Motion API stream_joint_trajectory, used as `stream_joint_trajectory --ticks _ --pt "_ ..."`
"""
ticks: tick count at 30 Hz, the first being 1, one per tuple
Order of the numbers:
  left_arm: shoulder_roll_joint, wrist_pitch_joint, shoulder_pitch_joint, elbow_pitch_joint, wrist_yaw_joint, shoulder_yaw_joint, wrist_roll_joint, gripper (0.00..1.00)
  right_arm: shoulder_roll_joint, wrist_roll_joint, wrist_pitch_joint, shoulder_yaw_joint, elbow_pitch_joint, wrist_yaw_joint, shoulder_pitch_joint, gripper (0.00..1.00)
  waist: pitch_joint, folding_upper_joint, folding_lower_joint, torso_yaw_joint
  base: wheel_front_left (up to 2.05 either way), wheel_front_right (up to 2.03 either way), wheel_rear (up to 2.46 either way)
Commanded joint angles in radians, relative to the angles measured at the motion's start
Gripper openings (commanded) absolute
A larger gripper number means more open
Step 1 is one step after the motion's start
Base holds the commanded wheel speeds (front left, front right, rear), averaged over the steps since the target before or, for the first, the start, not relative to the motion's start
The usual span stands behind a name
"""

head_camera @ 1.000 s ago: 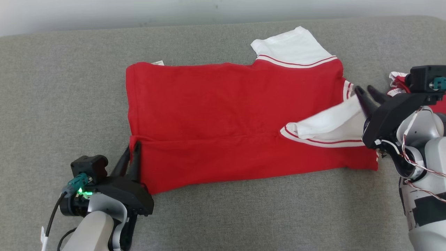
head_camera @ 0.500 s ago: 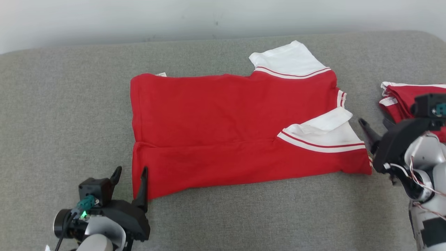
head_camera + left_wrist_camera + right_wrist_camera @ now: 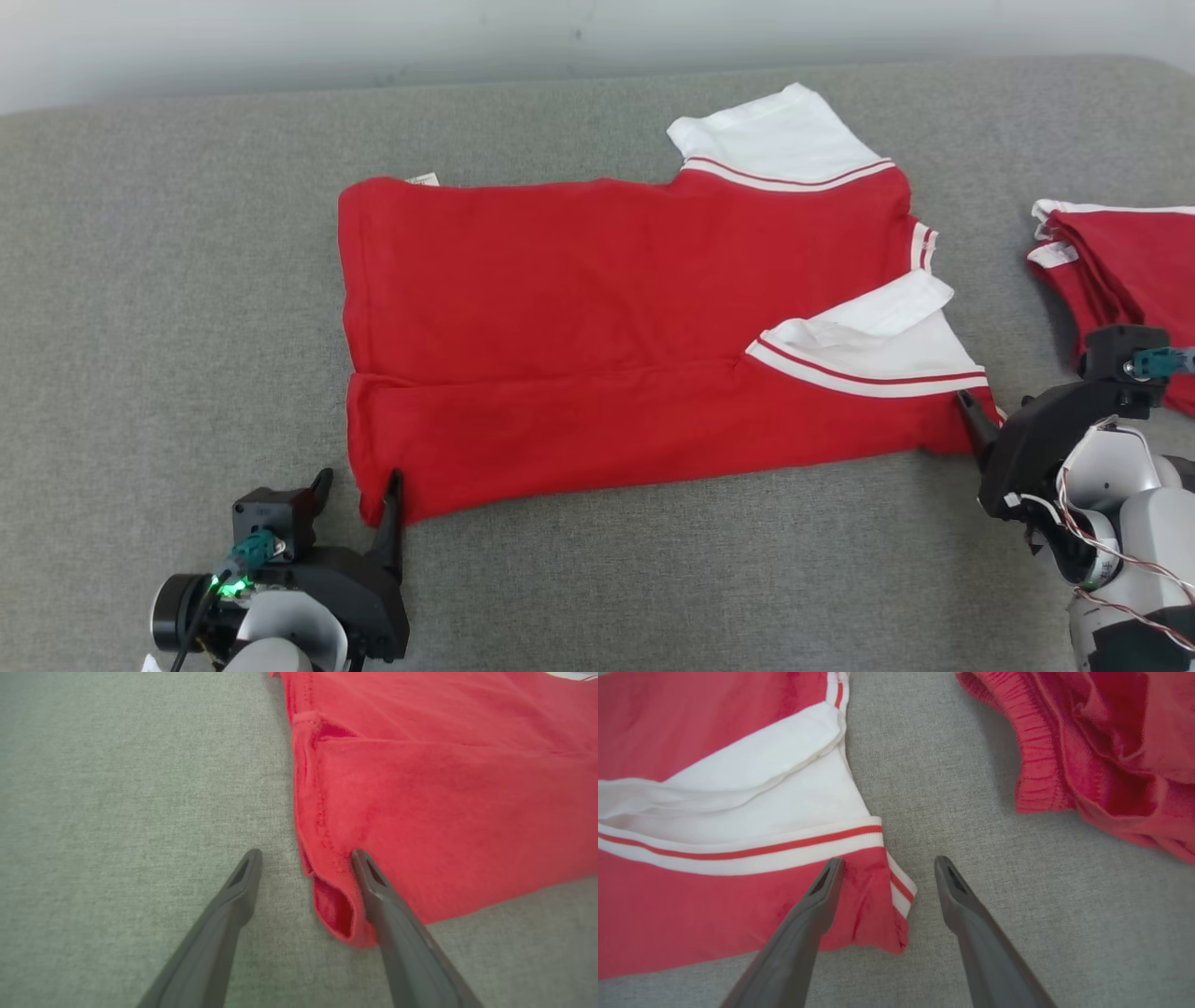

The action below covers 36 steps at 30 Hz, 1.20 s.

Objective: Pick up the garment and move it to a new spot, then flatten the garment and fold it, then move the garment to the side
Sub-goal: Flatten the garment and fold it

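The left jaws stand wide open and empty, straddling the near left corner of the red T-shirt (image 3: 597, 280). The right jaws, equally open and empty, are at its near right corner. The T-shirt lies flat mid-surface, its near edge folded over. A second red garment (image 3: 1130, 261) is cut off at the right edge. The grey fabric desk (image 3: 140, 280) has a pale wall (image 3: 280, 37) behind it.

The black left gripper (image 3: 358, 478) and right gripper (image 3: 887, 859) have tapered fingers (image 3: 402, 933), teal plugs (image 3: 1159, 362) and pale forearms (image 3: 1146, 511)

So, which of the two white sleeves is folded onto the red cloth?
The near sleeve, beside the right gripper; the far sleeve sticks out past the edge onto the grey surface.
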State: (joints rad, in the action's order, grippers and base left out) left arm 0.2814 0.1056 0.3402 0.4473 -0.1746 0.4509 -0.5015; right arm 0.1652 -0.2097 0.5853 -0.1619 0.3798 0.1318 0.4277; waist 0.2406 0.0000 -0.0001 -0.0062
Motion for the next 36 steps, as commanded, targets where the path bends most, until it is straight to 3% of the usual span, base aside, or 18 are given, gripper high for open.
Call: stream_joint_trajectory --ticks 1,10,11,12,13,14,15,23,36 --pt "0.003 -0.009 0.008 0.004 -0.003 0.003 0.000 1.00 -0.011 0.000 -0.015 -0.003 0.019 -0.003 0.016 1.00 0.019 0.0000 0.0001 0.008 0.00 0.00 0.00" --pt "-0.005 -0.042 0.035 0.025 0.017 0.027 -0.006 1.00 -0.028 0.006 0.016 -0.005 0.116 -0.003 0.036 1.00 0.050 0.0000 0.0001 0.026 0.00 0.00 0.00" --pt "-0.006 -0.055 0.035 0.032 0.021 0.032 -0.010 0.96 -0.028 0.008 0.031 -0.001 0.131 -0.003 0.034 1.00 0.052 0.0000 0.0001 0.027 0.00 0.00 0.00" --pt "-0.008 -0.065 0.034 0.040 0.024 0.035 -0.017 0.67 -0.031 0.002 0.046 0.003 0.144 -0.003 0.032 1.00 0.053 0.0000 0.0001 0.029 0.00 0.00 0.00" --pt "-0.009 -0.074 0.032 0.047 0.026 0.038 -0.022 0.15 -0.035 -0.006 0.052 0.003 0.150 -0.003 0.030 0.68 0.053 0.0000 0.0001 0.029 0.00 0.00 0.00" --pt "-0.009 -0.084 0.028 0.053 0.032 0.041 -0.026 0.00 -0.039 -0.013 0.054 0.002 0.152 -0.003 0.030 0.20 0.052 0.0000 0.0001 0.029 0.00 0.00 0.00" --pt "-0.009 -0.091 0.023 0.057 0.035 0.041 -0.034 0.00 -0.042 -0.018 0.060 0.004 0.153 -0.003 0.027 0.00 0.051 0.0000 0.0001 0.029 0.00 0.00 0.00" --pt "0.013 -0.091 -0.020 0.049 0.050 0.029 -0.065 0.00 -0.012 -0.103 0.056 -0.005 0.069 -0.004 -0.050 0.00 -0.008 0.0000 0.0001 0.026 0.00 0.00 0.00" --pt "0.049 -0.105 -0.161 -0.099 0.001 0.006 -0.102 0.00 -0.034 -0.148 0.108 -0.054 -0.182 -0.004 -0.273 0.00 -0.094 0.0000 0.0001 0.005 0.00 0.00 0.00"
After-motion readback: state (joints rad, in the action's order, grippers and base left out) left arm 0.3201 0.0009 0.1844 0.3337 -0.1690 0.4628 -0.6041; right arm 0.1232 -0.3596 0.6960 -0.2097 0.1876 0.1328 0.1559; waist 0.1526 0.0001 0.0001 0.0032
